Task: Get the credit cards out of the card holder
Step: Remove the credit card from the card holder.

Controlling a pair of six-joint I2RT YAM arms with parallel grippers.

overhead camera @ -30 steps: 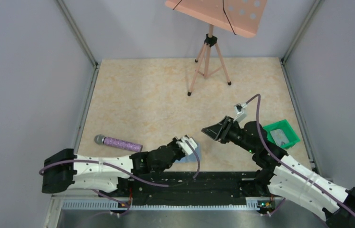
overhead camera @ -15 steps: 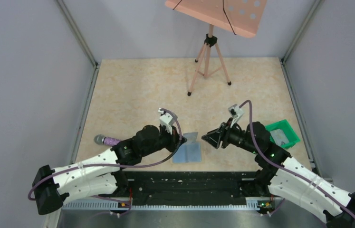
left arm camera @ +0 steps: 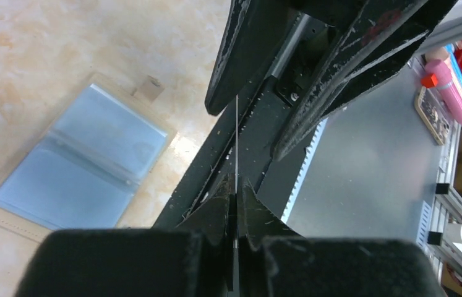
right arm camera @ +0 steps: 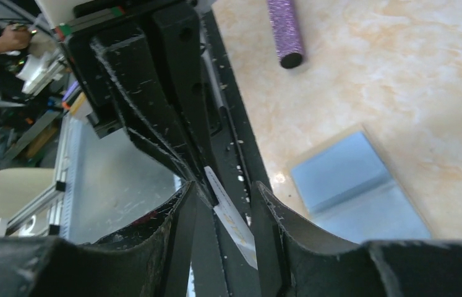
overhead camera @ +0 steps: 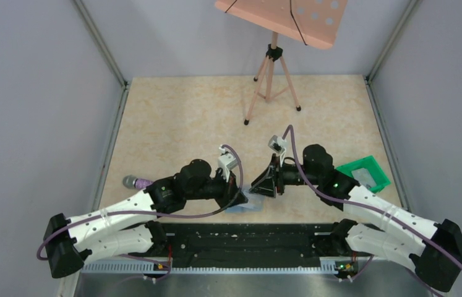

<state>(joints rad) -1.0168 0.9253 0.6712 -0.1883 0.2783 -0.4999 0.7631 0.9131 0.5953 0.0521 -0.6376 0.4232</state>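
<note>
Swinging leftward since a moment ago, the right tool (overhead camera: 260, 185) now meets the left tool (overhead camera: 239, 195) over the beige counter (overhead camera: 185, 124), grey walls around. The green tray (overhead camera: 347, 168) holds a grey card (overhead camera: 365, 178). The card holder (left arm camera: 77, 167) lies open beneath the tools. The left tool pinches one credit card (left arm camera: 237, 142) edge-on, and the right tool's jaws stand apart astride it.

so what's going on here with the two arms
The left gripper is shut on a thin credit card and holds it up off the table. The right gripper has met it, its fingers open on either side of the same card, so this looks like a handover with the right not yet closed. The card holder lies open and flat on the table just beside them, blue panels facing up.
</note>
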